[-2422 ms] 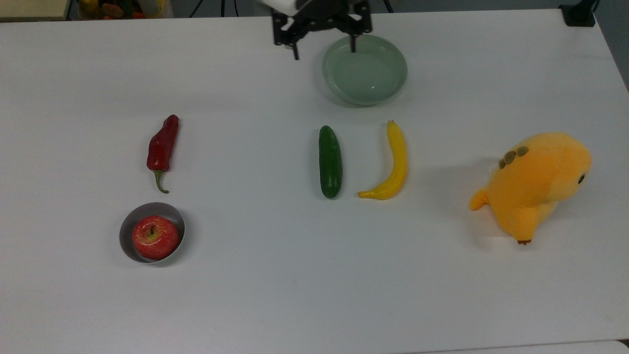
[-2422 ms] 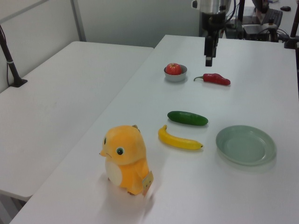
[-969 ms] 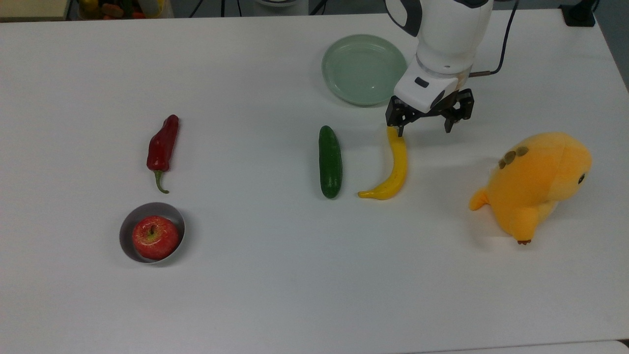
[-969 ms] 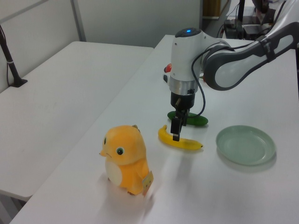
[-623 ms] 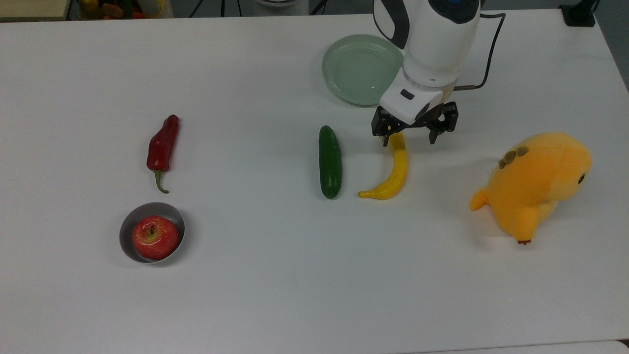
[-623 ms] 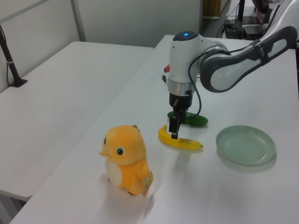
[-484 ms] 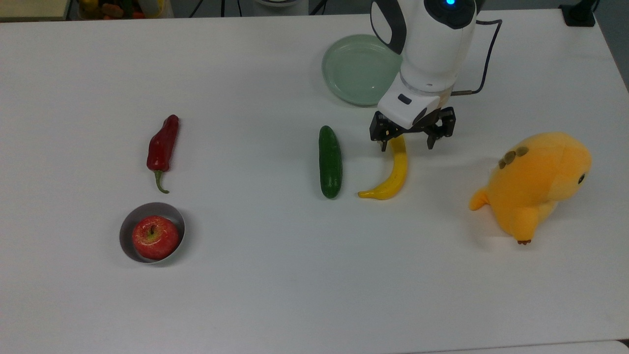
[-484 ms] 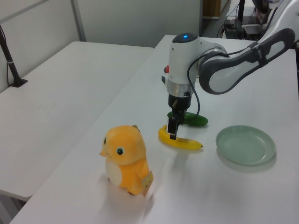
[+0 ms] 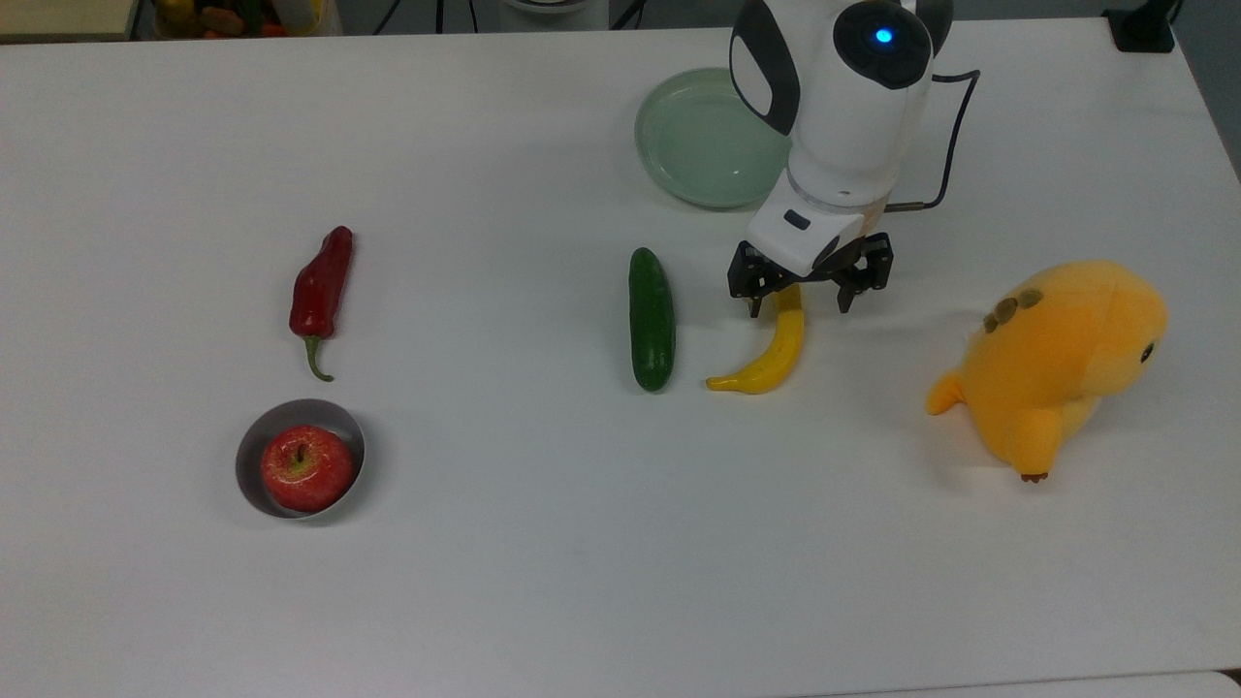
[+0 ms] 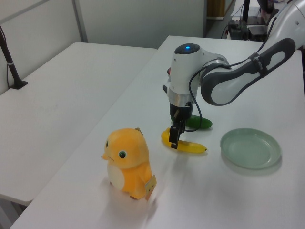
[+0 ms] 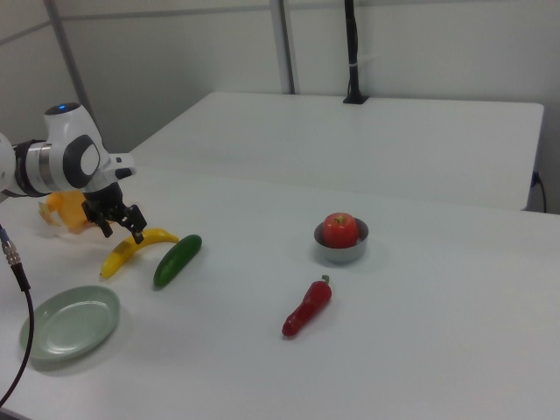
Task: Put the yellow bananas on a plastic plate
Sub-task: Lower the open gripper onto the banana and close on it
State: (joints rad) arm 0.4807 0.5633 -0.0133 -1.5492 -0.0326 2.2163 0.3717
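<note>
One banana (image 9: 783,347) lies flat on the white table (image 9: 543,543), curved, with its hooked tip pointing toward the top view's left and its other end hidden under the arm. The pincer (image 9: 801,302) hangs over that upper stretch of the banana with its fingers spread, one fingertip on each side of the fruit in the top view; whether they touch the banana or the table I cannot tell. In the left view the pincer (image 10: 174,141) points straight down over the end of the banana (image 10: 188,145) nearer the plush toy (image 10: 127,162), and in the right view the pincer (image 11: 122,227) sits above the banana (image 11: 131,247) in the same released pose. The plate (image 9: 700,136), pale green and glossy, sits beyond the banana toward the top view's top edge, partly covered by the white arm (image 9: 842,107); it holds nothing. A dark green cucumber (image 9: 651,318) lies just beside the banana on the top view's left, roughly parallel to it and apart from it. The orange-yellow plush toy (image 9: 1055,364) sits well apart on the top view's right. Far over on the top view's left lie a red pepper (image 9: 321,291) and, below it, a grey bowl (image 9: 254,448) holding a red apple (image 9: 306,468).
</note>
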